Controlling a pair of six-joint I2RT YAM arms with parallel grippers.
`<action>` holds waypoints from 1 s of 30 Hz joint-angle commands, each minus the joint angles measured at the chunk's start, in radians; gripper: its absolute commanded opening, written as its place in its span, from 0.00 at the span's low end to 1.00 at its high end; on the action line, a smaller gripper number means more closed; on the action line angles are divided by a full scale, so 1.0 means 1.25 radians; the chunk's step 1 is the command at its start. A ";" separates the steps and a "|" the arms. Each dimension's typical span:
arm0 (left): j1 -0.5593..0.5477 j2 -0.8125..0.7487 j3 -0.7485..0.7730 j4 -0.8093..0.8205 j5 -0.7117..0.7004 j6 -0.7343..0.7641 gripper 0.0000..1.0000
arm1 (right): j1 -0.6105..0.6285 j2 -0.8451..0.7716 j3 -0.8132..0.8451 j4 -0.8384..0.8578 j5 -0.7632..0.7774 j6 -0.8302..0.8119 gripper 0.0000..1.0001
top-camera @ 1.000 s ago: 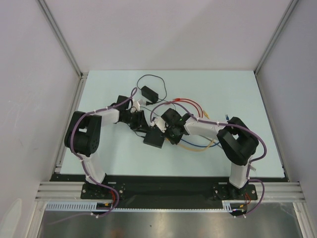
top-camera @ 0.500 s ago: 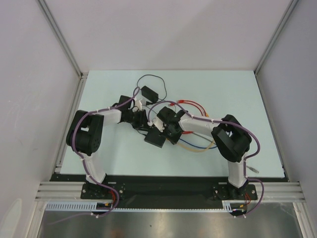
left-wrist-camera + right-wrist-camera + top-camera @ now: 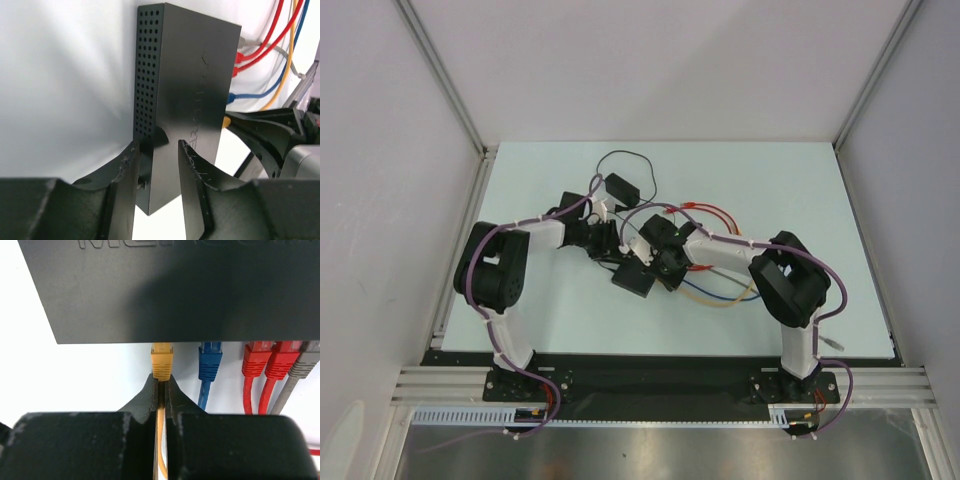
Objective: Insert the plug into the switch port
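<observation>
The flat black switch lies mid-table between both arms. In the left wrist view its near corner sits between the fingers of my left gripper; the fingers stand close on either side, and whether they touch it is unclear. My right gripper is shut on the yellow cable directly behind the yellow plug. The plug's front end reaches under the lower edge of the switch. The switch port itself is hidden beneath that edge. From above, the right gripper is at the switch's right side and the left gripper at its upper left.
A blue plug, two red plugs and a grey one sit in the same edge, right of the yellow plug. Their cables loop to the right. A small black power adapter with a thin cord lies behind the arms.
The right arm has shifted left toward the switch, its elbow moving in. The switch and the left arm have barely moved.
</observation>
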 commanded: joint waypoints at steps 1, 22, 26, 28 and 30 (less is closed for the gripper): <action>-0.005 0.010 0.068 -0.089 0.124 0.015 0.40 | -0.032 0.012 -0.015 0.215 -0.041 -0.034 0.00; 0.068 -0.106 0.335 -0.252 0.015 0.182 0.74 | -0.227 -0.094 -0.104 0.135 -0.009 -0.266 0.45; 0.080 -0.178 0.358 -0.273 -0.051 0.222 1.00 | -0.259 -0.160 -0.056 0.085 -0.025 -0.249 0.73; 0.084 -0.216 0.384 -0.286 -0.109 0.229 1.00 | -0.276 -0.195 -0.046 0.064 -0.030 -0.239 0.79; 0.085 -0.230 0.424 -0.317 -0.165 0.212 1.00 | -0.290 -0.251 -0.030 0.053 -0.031 -0.208 0.93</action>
